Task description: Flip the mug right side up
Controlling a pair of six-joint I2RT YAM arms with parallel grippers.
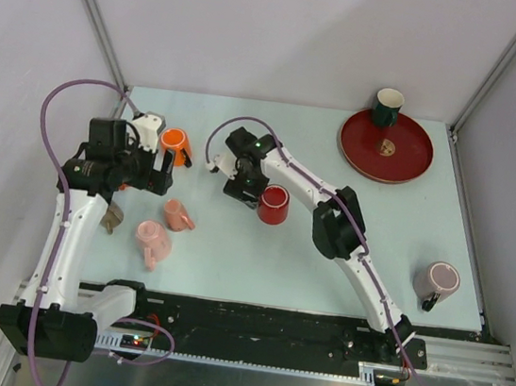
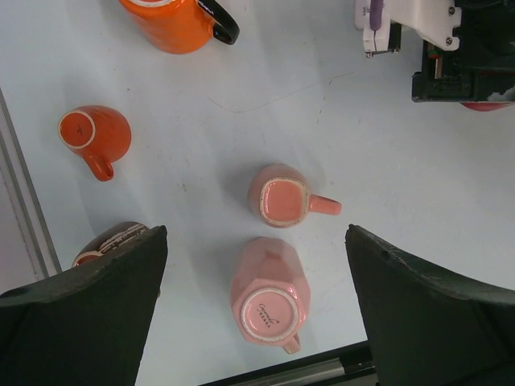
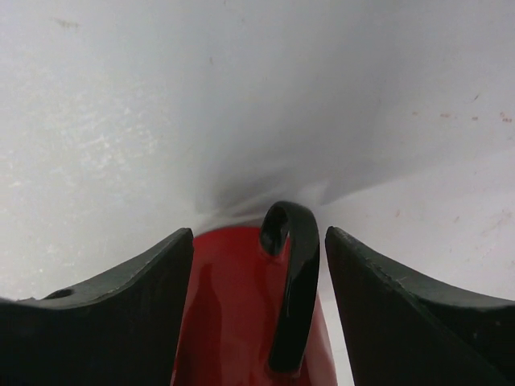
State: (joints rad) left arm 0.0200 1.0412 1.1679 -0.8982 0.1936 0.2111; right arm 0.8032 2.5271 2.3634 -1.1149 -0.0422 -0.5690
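A red mug (image 1: 273, 204) with a black handle (image 3: 291, 289) stands mid-table; I cannot tell which end is up. My right gripper (image 1: 253, 189) reaches it from the left. In the right wrist view the right gripper (image 3: 259, 232) straddles the mug's body (image 3: 229, 314) and handle. One finger lies against the red wall, and a narrow gap separates the handle from the other finger. My left gripper (image 1: 151, 175) hovers wide open, high over the left side, holding nothing. Below the left gripper (image 2: 256, 235) a pink faceted mug (image 2: 267, 304) shows its base.
A small pink mug (image 2: 278, 198), a small orange mug (image 2: 92, 133), an orange mug with a black handle (image 2: 177, 20) and a brown mug (image 2: 109, 240) surround the left arm. At the back right, a green cup (image 1: 387, 105) stands on a red plate (image 1: 404, 165). A mauve mug (image 1: 437, 281) is near the right edge.
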